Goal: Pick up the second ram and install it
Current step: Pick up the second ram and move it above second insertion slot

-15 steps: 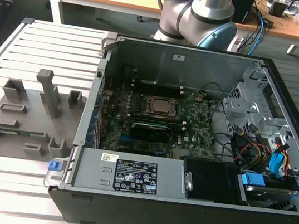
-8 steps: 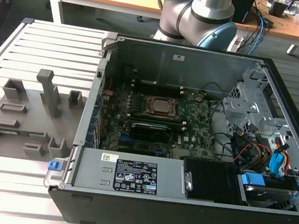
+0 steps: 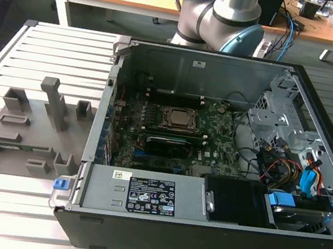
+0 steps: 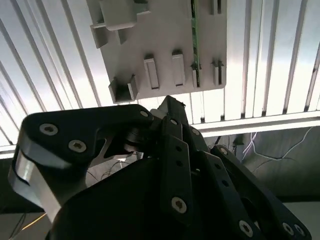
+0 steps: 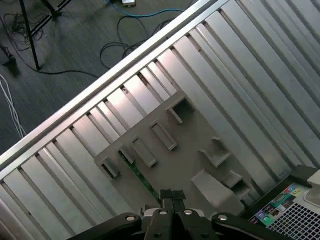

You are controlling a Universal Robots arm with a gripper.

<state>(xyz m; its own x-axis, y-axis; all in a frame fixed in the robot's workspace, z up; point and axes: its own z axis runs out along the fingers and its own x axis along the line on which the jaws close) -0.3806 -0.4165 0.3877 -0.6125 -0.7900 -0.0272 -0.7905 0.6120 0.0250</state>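
While the pincer [image 5: 172, 194] hangs above the grey holder plate [image 5: 185, 145], its two fingers sit together with nothing between them; its dark linkage covers the near part of the second wrist view [image 4: 172, 107].

Second ram [image 5: 136, 172]: not picked up. It stands on edge in the holder plate, a thin green strip along one side of it, held between small slotted blocks [image 4: 216, 72]. In the first wrist view one end of the strip disappears behind the pincer's tips. In the second wrist view the ram [image 4: 195, 40] lies beyond the tips, close to them.

Around the ram on the plate: two empty rectangular pockets [image 4: 151, 72] just beside it, a U-shaped bracket [image 4: 122, 89] and a taller stepped block [image 4: 117, 15] further along. Nothing lies across the strip itself.

The plate rests on the slatted metal bench [image 5: 240, 60]. Past the bench's edge is dark floor with loose cables [image 5: 75, 40].

Exterior view: the holder plate [image 3: 39, 137] is at the exterior view's left, with a tall post [image 3: 54, 101] rising from it. The open computer case [image 3: 199, 242] is just beside it to the right, and the green motherboard [image 3: 213, 150] and CPU socket [image 3: 177, 118] are exposed inside. A grey power supply [image 3: 143, 193] runs along the near wall. The arm's base [image 3: 224, 14] stands behind the case
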